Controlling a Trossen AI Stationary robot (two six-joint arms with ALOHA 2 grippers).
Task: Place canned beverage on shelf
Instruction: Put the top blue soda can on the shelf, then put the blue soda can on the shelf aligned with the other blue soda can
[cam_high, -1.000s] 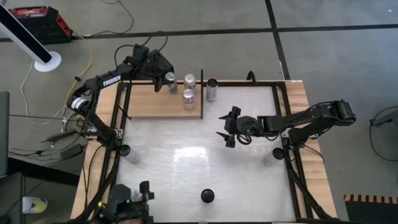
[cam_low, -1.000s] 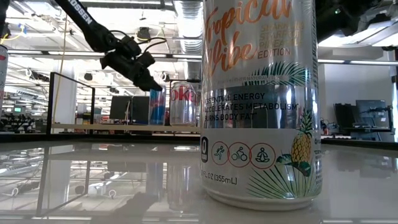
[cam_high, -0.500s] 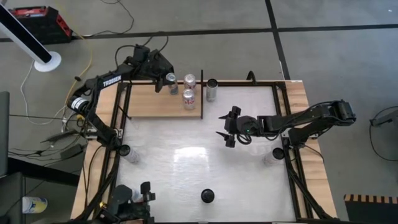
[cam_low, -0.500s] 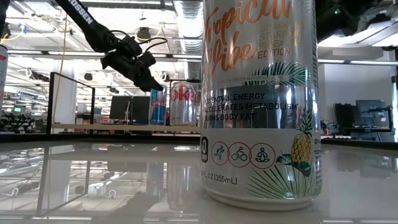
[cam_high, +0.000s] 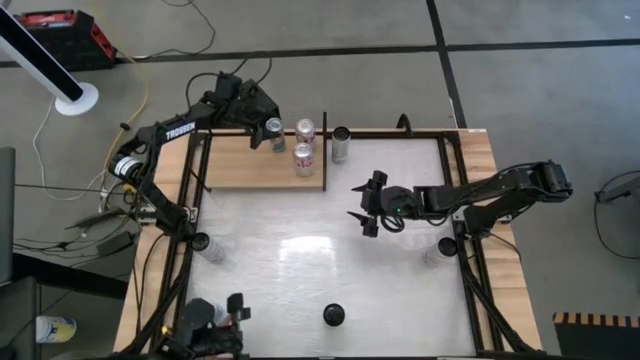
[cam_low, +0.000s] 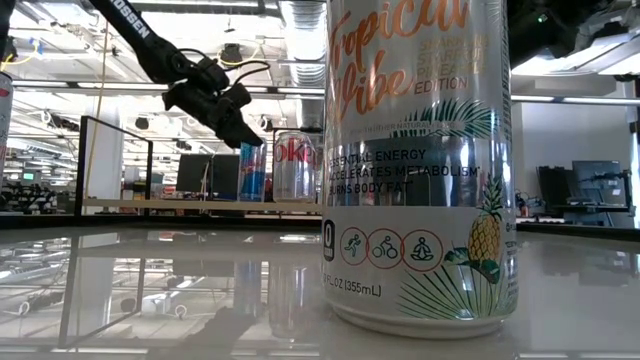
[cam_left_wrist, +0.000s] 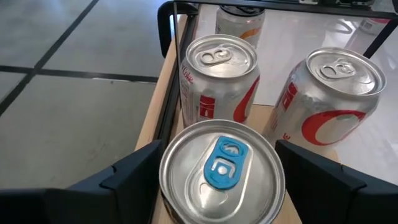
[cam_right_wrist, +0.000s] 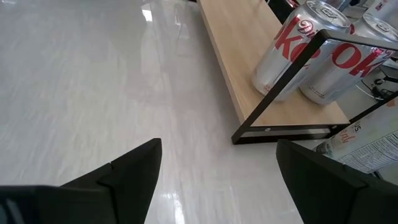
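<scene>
The left gripper (cam_left_wrist: 217, 180), fingers apart, straddles the blue-tabbed can (cam_left_wrist: 219, 171) standing upright on the shelf (cam_high: 232, 165) beside two red-and-silver cans (cam_left_wrist: 217, 78). The right gripper (cam_high: 368, 204), also open, waits well off the shelf.

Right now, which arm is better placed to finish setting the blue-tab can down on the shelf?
Left. The left gripper already straddles the blue-tab can over the shelf, beside two Coke cans. The right gripper hangs open above the white tabletop, off the shelf, holding nothing.
</scene>
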